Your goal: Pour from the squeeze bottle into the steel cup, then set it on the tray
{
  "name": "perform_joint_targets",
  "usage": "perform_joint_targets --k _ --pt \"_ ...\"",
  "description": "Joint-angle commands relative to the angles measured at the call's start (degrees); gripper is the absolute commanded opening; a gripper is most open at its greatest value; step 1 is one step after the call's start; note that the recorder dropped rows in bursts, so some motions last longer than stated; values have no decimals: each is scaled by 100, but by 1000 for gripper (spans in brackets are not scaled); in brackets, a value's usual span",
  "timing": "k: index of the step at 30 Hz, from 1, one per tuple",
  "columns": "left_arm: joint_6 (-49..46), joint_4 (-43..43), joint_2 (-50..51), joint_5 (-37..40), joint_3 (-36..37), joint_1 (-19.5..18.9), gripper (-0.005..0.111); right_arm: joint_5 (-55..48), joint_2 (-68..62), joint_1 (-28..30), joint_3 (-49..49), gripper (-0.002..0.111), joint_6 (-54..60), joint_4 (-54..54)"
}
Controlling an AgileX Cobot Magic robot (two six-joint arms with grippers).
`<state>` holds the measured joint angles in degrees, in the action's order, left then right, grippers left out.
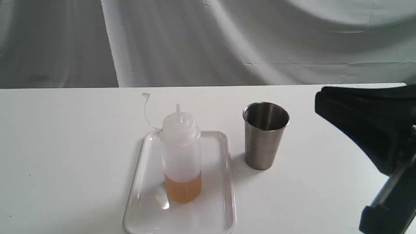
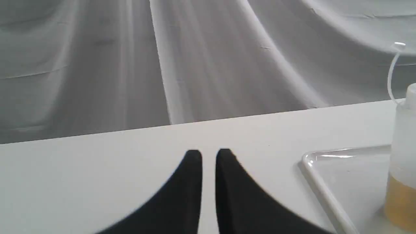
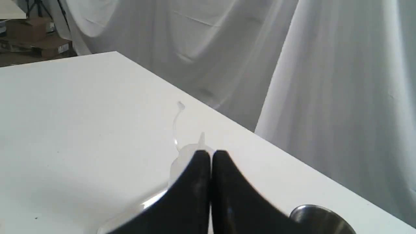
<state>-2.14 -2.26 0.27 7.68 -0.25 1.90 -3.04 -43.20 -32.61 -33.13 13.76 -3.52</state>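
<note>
The squeeze bottle (image 1: pixel 182 152) stands upright on the tray (image 1: pixel 221 182), a band of amber liquid at its bottom and its cap strap curling up behind it. The steel cup (image 1: pixel 265 136) stands upright on the table just right of the tray. My right gripper (image 1: pixel 320 100) hovers to the right of the cup, shut and empty; in its wrist view its fingers (image 3: pixel 211 154) meet in front of the bottle (image 3: pixel 183 156), with the cup's rim (image 3: pixel 320 217) beside them. My left gripper (image 2: pixel 209 156) is shut and empty over bare table, left of the tray's rim (image 2: pixel 325 191) and the bottle (image 2: pixel 403 146).
The white table (image 1: pixel 65 146) runs back to a straight far edge, with a grey-white cloth backdrop (image 1: pixel 227 42) hanging behind it. Cardboard boxes (image 3: pixel 29 35) sit on the floor beyond one table corner in the right wrist view.
</note>
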Motion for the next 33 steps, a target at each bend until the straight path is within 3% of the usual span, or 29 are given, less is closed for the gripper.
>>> perform_joint_targets --k 1,7,11,23,33 --pt "23 -4 -26 -9 25 31 8 -58 30 8 28 0 -26 -78" --pt "23 -4 -26 -9 25 31 8 -74 193 29 103 0 -26 -424" --pt "23 -4 -26 -9 25 31 8 -136 573 341 280 0 -26 -662" --pt "23 -4 -26 -9 25 31 8 -318 2276 2271 1189 0 -35 -591" --pt "39 -4 -26 -9 25 31 8 -1542 3456 3529 1579 0 -25 -618"
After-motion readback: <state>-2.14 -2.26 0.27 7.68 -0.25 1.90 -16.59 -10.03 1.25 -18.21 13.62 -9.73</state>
